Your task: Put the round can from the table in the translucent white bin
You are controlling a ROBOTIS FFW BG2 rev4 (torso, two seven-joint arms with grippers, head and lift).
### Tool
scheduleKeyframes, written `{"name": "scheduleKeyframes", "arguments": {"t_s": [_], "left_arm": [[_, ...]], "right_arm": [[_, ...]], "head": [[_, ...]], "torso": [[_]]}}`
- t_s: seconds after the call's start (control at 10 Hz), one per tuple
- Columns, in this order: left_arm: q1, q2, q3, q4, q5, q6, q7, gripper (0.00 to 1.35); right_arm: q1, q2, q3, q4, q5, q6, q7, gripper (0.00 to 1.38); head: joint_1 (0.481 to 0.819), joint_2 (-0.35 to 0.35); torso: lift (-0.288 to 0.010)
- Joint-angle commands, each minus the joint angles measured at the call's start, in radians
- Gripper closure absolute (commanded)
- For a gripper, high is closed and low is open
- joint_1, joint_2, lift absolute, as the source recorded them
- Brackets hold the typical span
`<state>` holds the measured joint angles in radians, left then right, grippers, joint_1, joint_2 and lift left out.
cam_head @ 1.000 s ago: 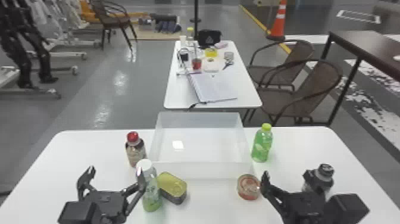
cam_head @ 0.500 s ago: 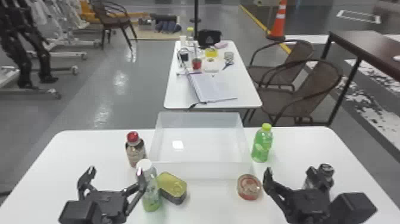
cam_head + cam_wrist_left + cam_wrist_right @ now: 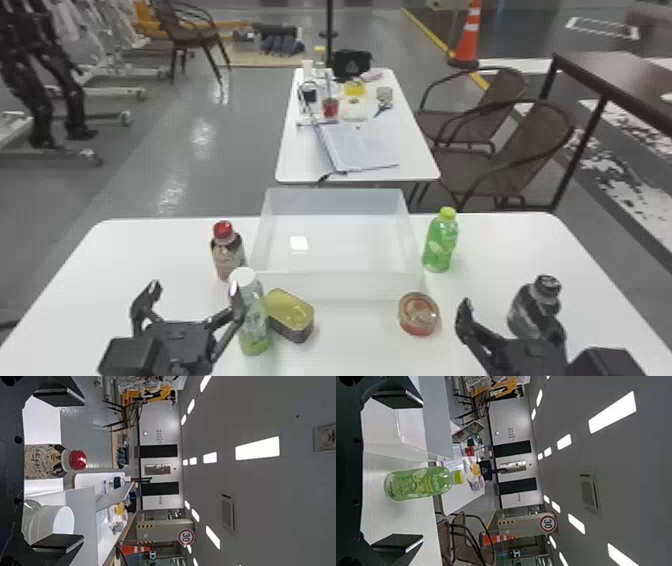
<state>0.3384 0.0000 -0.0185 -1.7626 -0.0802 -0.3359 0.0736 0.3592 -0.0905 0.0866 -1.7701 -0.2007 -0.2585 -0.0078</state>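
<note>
"Where's the head camera?"
"High, before the white bin [image 3: 340, 286], facing forward and down."
"And the wrist ones?"
"Lower, closer, facing forward beyond it; all three catch the far table [image 3: 300, 162]."

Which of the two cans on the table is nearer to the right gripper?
The round can; the other can is rectangular and lies nearer the left gripper.

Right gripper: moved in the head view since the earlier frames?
Yes, the right gripper has shifted rightward there, away from the round can, which sits where it did.
</note>
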Motion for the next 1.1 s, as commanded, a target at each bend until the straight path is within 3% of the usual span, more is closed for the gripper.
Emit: {"name": "scheduleKeyframes", "arguments": {"t_s": [0.0, 0.1, 0.3, 0.8, 1.0], "left_arm": [[-0.002, -0.003, -0.001, 0.003, 0.002, 0.0, 0.0, 0.1], [-0.002, -0.003, -0.001, 0.003, 0.003, 0.0, 0.0, 0.1], [-0.004, -0.003, -0.001, 0.011, 0.01, 0.0, 0.0, 0.1], [-0.009, -0.003, -0.006, 0.02, 0.022, -0.006, 0.0, 0.1], [-0.01, -0.003, -0.006, 0.023, 0.027, -0.008, 0.0, 0.1]], "right_arm": [[-0.006, 0.0, -0.007, 0.041, -0.023, -0.001, 0.0, 0.11], [-0.022, -0.005, -0.007, 0.078, -0.046, -0.001, 0.002, 0.11], [-0.075, -0.02, -0.007, 0.138, -0.088, 0.036, 0.081, 0.11], [-0.189, -0.048, -0.007, 0.201, -0.138, 0.337, 0.302, 0.11], [-0.215, -0.057, -0.008, 0.215, -0.125, 0.407, 0.333, 0.11]], "head": [[0.549, 0.0], [0.549, 0.0], [0.549, 0.0], [0.549, 0.0], [0.549, 0.0]], "torso": [[-0.1], [-0.1], [-0.1], [-0.1], [-0.1]]}}
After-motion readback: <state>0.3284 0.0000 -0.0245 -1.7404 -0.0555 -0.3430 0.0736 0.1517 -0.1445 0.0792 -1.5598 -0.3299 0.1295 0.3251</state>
